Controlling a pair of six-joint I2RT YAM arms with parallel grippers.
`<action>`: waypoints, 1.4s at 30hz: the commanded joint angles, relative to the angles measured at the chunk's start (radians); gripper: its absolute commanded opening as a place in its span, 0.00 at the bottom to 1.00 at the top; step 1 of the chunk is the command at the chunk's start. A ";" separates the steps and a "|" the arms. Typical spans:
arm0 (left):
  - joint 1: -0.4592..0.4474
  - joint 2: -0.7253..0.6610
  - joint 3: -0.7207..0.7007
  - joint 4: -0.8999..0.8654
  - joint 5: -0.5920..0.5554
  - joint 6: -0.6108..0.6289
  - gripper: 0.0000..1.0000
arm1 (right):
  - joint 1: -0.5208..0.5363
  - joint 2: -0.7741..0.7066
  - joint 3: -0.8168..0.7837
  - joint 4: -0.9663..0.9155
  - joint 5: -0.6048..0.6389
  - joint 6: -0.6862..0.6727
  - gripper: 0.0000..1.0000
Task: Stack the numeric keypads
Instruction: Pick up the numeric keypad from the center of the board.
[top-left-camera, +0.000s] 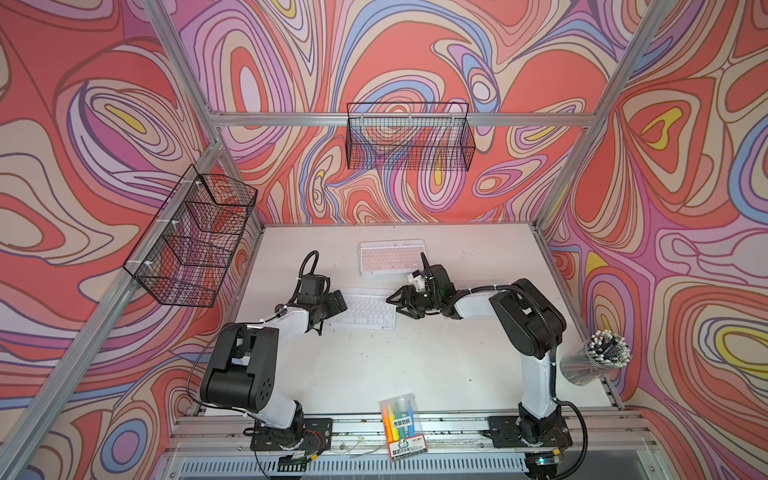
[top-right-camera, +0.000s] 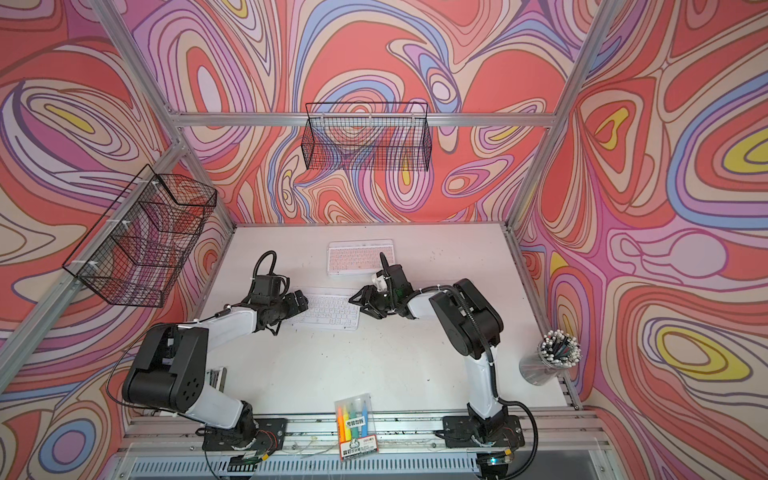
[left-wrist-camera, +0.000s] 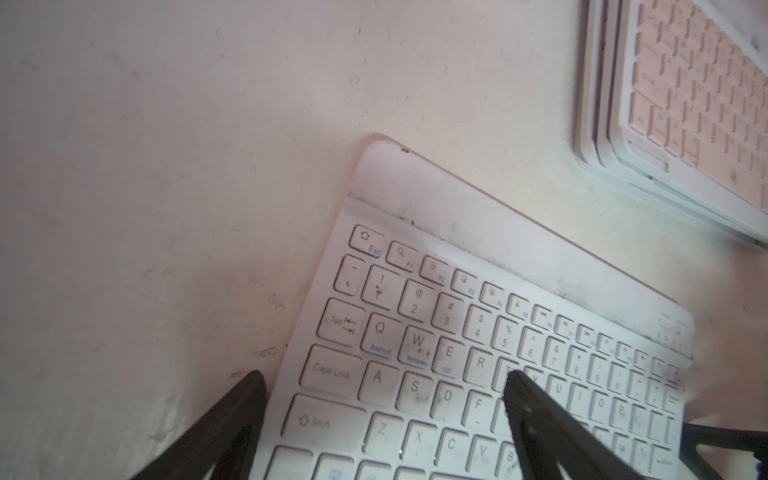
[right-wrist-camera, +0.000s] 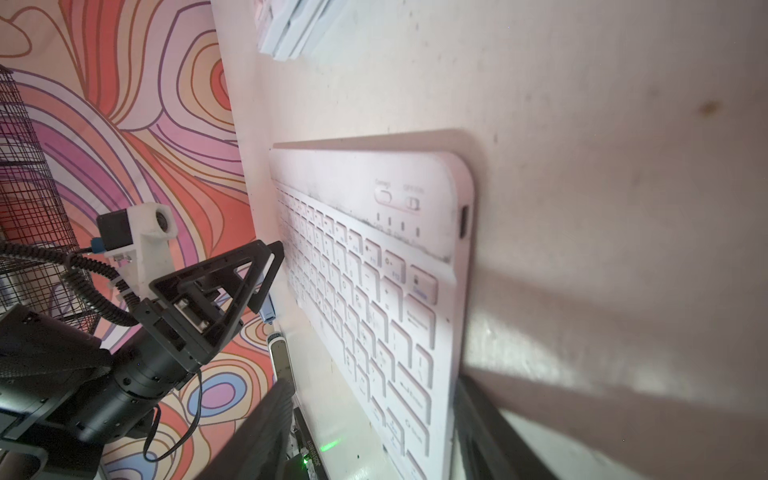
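Note:
A white numeric keypad (top-left-camera: 362, 311) (top-right-camera: 328, 312) lies flat mid-table. Behind it sits a stack of keypads with a pink one (top-left-camera: 390, 257) (top-right-camera: 360, 257) on top; the left wrist view shows the layered edges of this stack (left-wrist-camera: 685, 104). My left gripper (top-left-camera: 332, 316) (left-wrist-camera: 384, 390) is open at the white keypad's left end, with one finger (left-wrist-camera: 245, 411) off its edge and the other over the keys. My right gripper (top-left-camera: 395, 307) (right-wrist-camera: 374, 432) is open at the right end. The white keypad (right-wrist-camera: 374, 291) runs between its jaws, and a gap shows at one finger (right-wrist-camera: 266, 436).
A clear pack of coloured markers (top-left-camera: 402, 428) lies at the table's front edge. A cup of pens (top-left-camera: 598, 357) stands at the right edge. Black wire baskets hang on the back wall (top-left-camera: 409, 137) and the left wall (top-left-camera: 191, 241). The white table (top-left-camera: 415, 365) spreads in front.

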 joint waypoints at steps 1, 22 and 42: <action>-0.025 0.058 -0.058 -0.105 0.206 -0.049 0.91 | 0.042 0.037 -0.014 0.143 -0.105 0.077 0.63; -0.018 0.062 -0.060 -0.105 0.213 -0.052 0.90 | 0.041 0.052 -0.091 0.448 -0.110 0.252 0.54; -0.016 0.058 -0.064 -0.096 0.218 -0.051 0.89 | 0.040 -0.003 -0.084 0.316 -0.084 0.150 0.43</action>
